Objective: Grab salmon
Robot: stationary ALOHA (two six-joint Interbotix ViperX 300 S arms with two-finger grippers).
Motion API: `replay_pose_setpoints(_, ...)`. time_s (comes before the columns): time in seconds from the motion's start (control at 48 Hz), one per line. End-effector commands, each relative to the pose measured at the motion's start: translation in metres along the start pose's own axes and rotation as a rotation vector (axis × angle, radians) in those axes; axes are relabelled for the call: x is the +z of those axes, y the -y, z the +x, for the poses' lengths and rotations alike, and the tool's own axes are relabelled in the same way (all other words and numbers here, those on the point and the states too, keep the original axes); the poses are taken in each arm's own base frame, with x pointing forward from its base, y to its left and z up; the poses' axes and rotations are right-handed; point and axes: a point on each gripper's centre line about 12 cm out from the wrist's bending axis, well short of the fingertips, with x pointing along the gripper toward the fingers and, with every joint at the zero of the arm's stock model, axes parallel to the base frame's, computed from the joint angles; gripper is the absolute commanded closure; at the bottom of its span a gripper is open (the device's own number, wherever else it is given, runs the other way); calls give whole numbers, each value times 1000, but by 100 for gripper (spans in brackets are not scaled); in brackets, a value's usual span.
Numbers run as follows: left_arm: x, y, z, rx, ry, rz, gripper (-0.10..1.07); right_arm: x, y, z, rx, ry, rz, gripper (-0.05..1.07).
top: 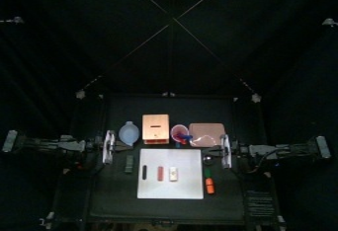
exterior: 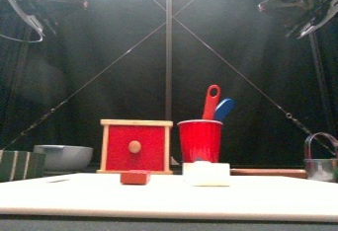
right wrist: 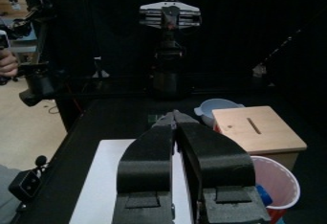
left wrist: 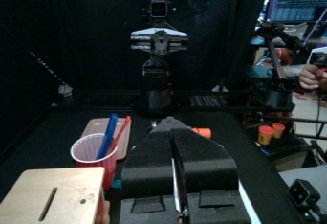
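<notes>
**Nothing grabbed yet: both arms wait at the sides**

The job has not really started. The left gripper (left wrist: 170, 130) has its two jaws pressed together and holds nothing. The right gripper (right wrist: 177, 121) looks closed and empty too. Each one hangs at its own side of the table, well apart from the food.

A few small toy pieces lie in a row on the white mat (top: 185, 191). I think the salmon (top: 172, 173) is the orange-pink piece in the middle of that row, between a black piece and a whitish one.

Next, I think one arm has to swing over the mat, open its jaws and come down on that piece alone.

From above the pieces are tiny, so I cannot be sure which one is the salmon. From the front, the red cup (exterior: 201, 139) and the box (exterior: 136, 145) stand behind the mat, and only two pieces show
</notes>
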Motion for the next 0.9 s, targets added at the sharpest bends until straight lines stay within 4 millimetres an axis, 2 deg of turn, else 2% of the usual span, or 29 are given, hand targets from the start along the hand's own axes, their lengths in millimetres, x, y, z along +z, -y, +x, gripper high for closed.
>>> replay_pose_setpoints(0.0, 1, -6, 12, 39, -22, -67, 97, -2, 1, 5, -5, -18, 0, 103)
replay_pose_setpoints(0.271, 5, -15, 57, 112, -96, -249, 83, -10, 3, 25, -11, -121, -15, 101)
replay_pose_setpoints(0.458, 6, -18, 87, 135, -169, -326, 76, -16, 3, 28, -9, -172, -28, 101)
replay_pose_setpoints(0.708, -11, -19, 118, 140, -396, -427, 76, -20, 4, 27, -11, -183, -25, 101)
replay_pose_setpoints(0.875, -37, -14, 135, 118, -632, -465, 76, -23, 4, 25, -13, -195, -19, 101)
